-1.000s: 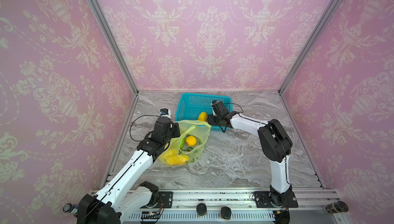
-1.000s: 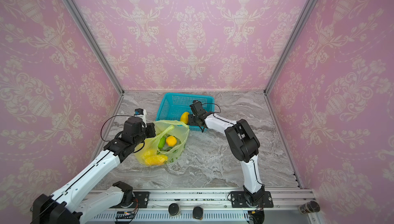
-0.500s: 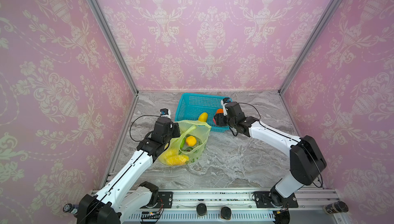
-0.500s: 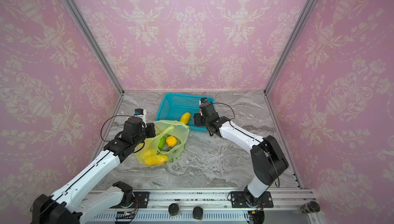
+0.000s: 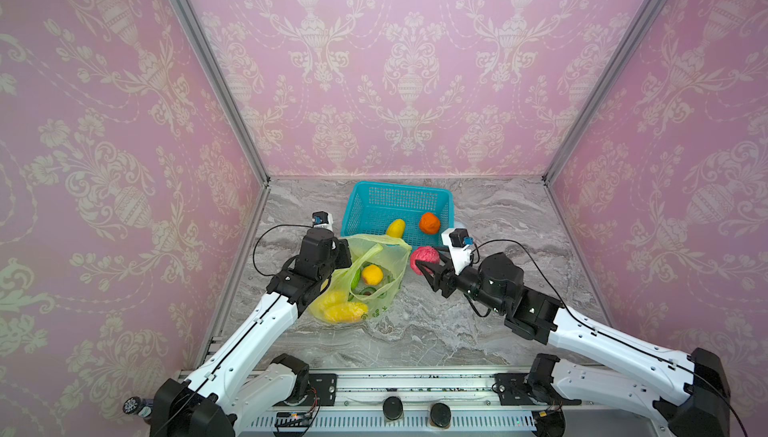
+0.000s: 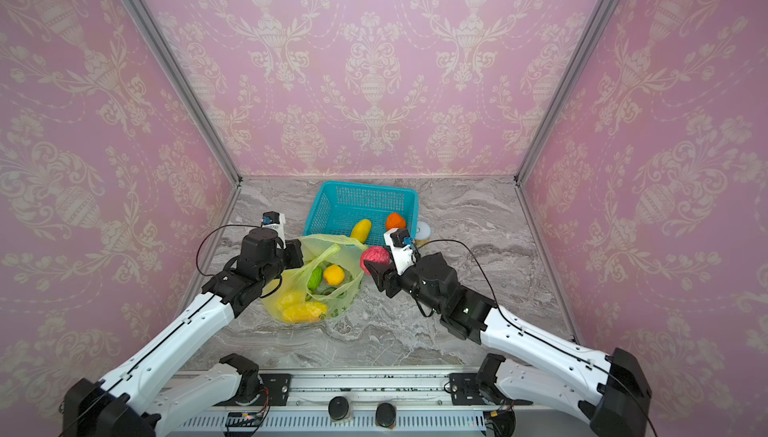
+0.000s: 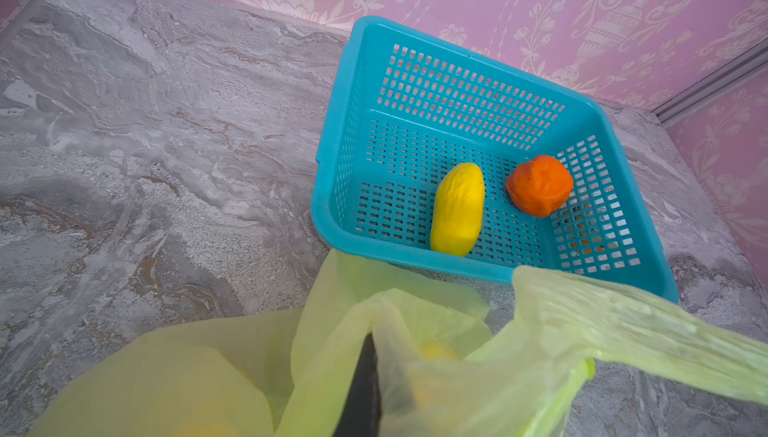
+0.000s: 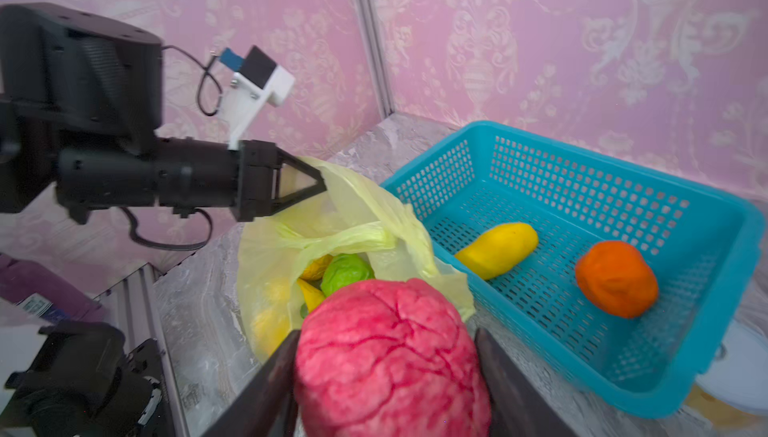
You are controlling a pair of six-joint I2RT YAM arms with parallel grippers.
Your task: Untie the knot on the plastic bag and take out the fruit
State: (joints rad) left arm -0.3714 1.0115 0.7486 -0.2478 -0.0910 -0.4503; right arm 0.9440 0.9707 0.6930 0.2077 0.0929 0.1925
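A thin, translucent yellow-green plastic bag (image 5: 395,258) is slumping in soft creases on the grey marble-patterned tabletop (image 5: 478,331), just in front of a teal mesh basket (image 5: 395,202). Its mouth is gaping open and one crinkled handle strip (image 5: 368,255) is lying loose across it. Inside the bag, a round yellow-orange fruit (image 5: 372,275) is resting beside a green fruit (image 5: 356,279), while long yellow fruits (image 5: 345,312) are pressing against the film at the near end. The left gripper (image 8: 320,183), its black triangular fingers closed tip to tip, is pinching the bag's far-left rim and holding it raised. The right gripper (image 8: 386,331) is clasping a pink-red fruit (image 5: 424,259), rounded and covered in rough, veined bumps, between its two dark fingers, just beside the bag's right edge and in front of the basket's near wall. In the rigid, perforated basket, a smooth long yellow fruit (image 5: 395,228) is lying near a lumpy orange fruit (image 5: 429,223), both toward the near wall. A small round white-topped can (image 6: 424,230) is standing just beside the basket's right corner; what it is holding cannot be made out.
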